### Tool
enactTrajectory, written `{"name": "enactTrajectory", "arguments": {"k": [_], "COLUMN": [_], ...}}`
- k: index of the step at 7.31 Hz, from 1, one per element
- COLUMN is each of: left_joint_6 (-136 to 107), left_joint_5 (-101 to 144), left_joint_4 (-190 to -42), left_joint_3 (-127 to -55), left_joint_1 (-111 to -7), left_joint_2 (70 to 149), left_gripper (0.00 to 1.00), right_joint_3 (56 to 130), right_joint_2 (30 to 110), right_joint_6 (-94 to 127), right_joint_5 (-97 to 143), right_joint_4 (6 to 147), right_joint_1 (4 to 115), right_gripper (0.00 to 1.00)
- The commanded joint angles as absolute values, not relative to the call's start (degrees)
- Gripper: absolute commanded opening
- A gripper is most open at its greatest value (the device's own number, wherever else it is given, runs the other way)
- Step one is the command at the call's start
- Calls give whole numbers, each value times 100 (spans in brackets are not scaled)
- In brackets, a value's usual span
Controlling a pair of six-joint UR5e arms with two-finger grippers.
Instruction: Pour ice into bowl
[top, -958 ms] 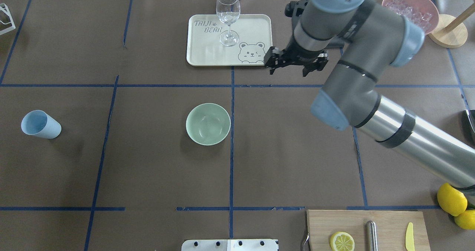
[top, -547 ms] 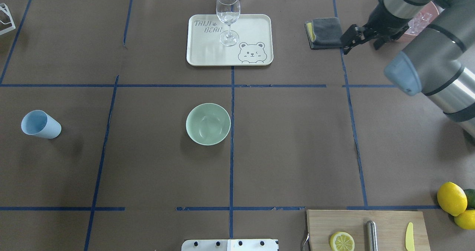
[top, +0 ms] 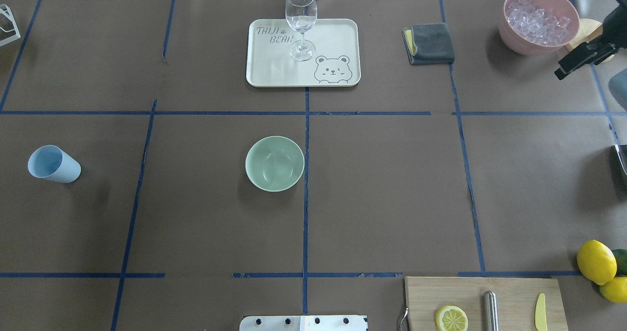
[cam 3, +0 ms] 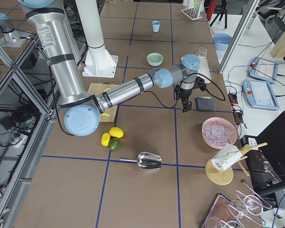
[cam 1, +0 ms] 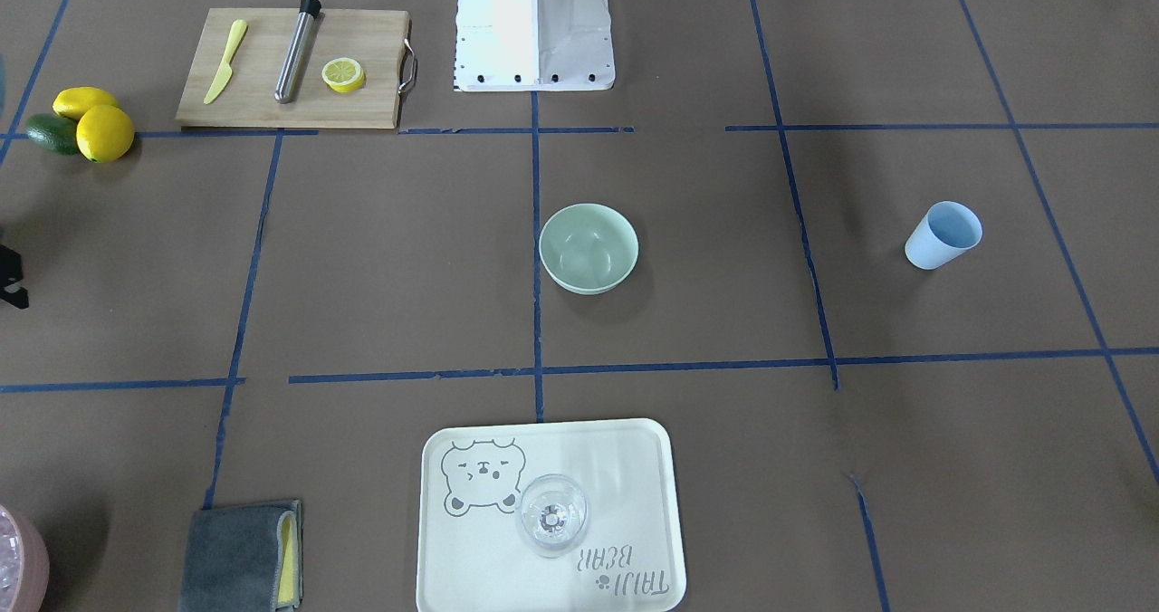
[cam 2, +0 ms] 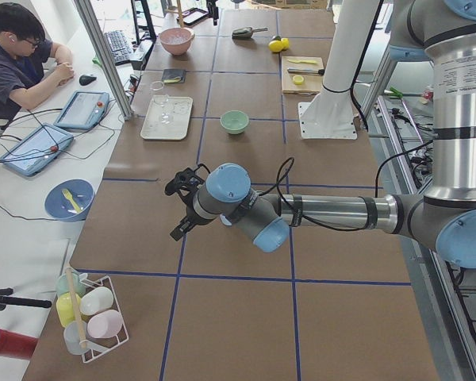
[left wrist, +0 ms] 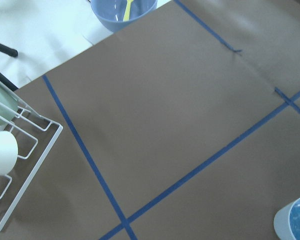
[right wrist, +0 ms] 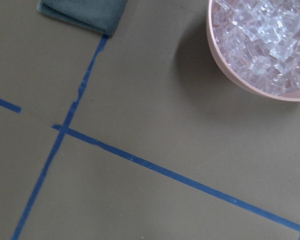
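Observation:
The mint-green bowl point(top: 274, 163) point(cam 1: 589, 248) stands empty at mid-table. The ice point(top: 539, 17) point(right wrist: 265, 45) fills a pink bowl point(top: 519, 42) at the far right corner. Only part of my right gripper point(top: 580, 61) shows at the overhead view's right edge, just right of the pink bowl; it is open and holds nothing. The side view shows it point(cam 3: 185, 105) hanging above the table. My left gripper point(cam 2: 178, 210) appears only in the left side view, high over the table's left end and far from the bowl. It is open.
A cream tray point(top: 333, 32) holds a stemmed glass point(top: 301, 22). A grey cloth point(top: 428, 43) lies left of the pink bowl. A blue cup point(top: 51, 164) sits far left. A cutting board point(top: 514, 292), lemons point(top: 595, 262) and a metal scoop point(cam 3: 148, 161) are nearer the robot.
My right arm has swung from beside the tray to the table's far right, uncovering the pink bowl of ice. Its gripper stayed open. Nothing on the table moved.

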State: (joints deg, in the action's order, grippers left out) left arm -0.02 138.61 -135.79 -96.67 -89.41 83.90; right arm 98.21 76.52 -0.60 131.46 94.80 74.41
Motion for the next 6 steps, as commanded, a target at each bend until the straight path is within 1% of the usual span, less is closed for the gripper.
{"name": "enactTrajectory", "arguments": {"k": [1, 3, 6], "left_joint_6": [-1295, -2972, -4540], "left_joint_5": [13582, 12643, 10194], "left_joint_4": [-14569, -15718, -17080], "left_joint_3": [-9720, -9729, -9993], "left_joint_1": [-8615, -7809, -5982], "left_joint_2": [8385, 8341, 7562], "left_gripper": [100, 100, 100], "right_joint_3": [9800, 9826, 9870], "right_joint_2": [8303, 8516, 8674], "right_joint_6": [-1026, -1046, -1037], "right_joint_5": [13298, 13263, 13263], "right_joint_4": [9440, 9413, 9413], "right_joint_1": [7953, 8042, 8121], "right_gripper": [100, 100, 100]}}
